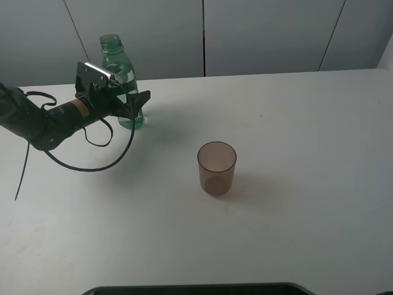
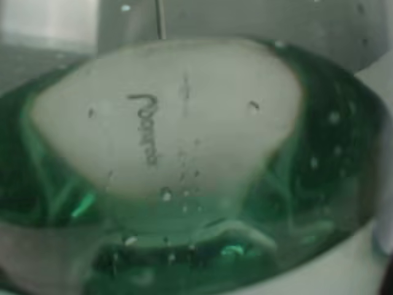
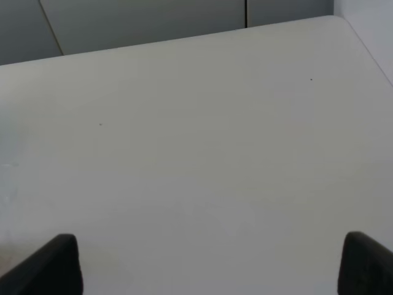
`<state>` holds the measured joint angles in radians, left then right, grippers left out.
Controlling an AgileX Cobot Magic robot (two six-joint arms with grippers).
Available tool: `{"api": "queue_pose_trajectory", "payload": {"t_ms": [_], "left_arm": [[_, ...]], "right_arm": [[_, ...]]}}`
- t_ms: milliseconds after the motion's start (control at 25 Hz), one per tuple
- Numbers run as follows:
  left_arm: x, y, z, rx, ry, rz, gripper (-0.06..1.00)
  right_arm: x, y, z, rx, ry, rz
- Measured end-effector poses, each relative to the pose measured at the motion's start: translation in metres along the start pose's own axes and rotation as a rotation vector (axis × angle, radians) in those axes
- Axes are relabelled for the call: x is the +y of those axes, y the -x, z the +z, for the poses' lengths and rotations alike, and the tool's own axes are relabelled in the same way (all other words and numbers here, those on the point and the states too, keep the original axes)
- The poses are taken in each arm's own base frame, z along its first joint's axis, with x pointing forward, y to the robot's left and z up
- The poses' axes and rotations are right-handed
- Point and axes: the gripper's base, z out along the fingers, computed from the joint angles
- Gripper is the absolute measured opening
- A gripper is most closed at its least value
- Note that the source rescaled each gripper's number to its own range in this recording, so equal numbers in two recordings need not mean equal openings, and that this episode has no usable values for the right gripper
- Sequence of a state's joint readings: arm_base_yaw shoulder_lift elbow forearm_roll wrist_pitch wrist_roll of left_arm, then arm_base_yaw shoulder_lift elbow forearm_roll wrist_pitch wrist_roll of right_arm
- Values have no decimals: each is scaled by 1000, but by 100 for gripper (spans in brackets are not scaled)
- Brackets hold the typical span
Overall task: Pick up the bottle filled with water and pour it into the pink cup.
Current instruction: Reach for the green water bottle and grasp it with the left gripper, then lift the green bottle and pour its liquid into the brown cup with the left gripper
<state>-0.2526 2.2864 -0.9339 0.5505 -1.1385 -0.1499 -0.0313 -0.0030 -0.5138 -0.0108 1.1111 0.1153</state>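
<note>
**Left fingers at the bottle, right fingers spread above bare table.**

My left gripper (image 1: 134, 104) reaches in from the left and sits around the lower body of the bottle (image 1: 114, 58), which stands upright at the far left of the table (image 1: 307, 153). From the left wrist, the bottle's green-tinted wall (image 2: 184, 123) fills the view at very close range and my fingers are out of sight there. I cannot tell whether they press on the plastic or only flank it. My right gripper (image 3: 209, 267) is spread wide, its two dark fingertips (image 3: 58, 264) well apart with only white tabletop between them. The pink cup (image 1: 216, 168) stands upright near the table's middle, well apart from the bottle, to its right and nearer.
</note>
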Motion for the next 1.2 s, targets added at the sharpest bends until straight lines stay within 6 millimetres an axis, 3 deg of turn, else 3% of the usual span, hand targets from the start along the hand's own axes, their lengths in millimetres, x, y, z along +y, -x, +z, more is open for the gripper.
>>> {"api": "queue_pose_trajectory", "payload": {"t_ms": [480,520,560,600,640,1200], "left_arm": [[1,-1,2,1,2,-4,98],[1,-1,2,-1,2,-4,85],[1,-1,2,-1,4,-5,54],[2,-1,2,-2,9,-10,12],[2,-1,2,-2,9,-16,1],[2,-1,2,-3,13,-70,1]], "right_arm": [[0,0,0,0,0,0],[0,0,0,0,0,0],[0,0,0,0,0,0],[0,0,0,0,0,0],[0,0,0,0,0,0],[0,0,0,0,0,0]]}}
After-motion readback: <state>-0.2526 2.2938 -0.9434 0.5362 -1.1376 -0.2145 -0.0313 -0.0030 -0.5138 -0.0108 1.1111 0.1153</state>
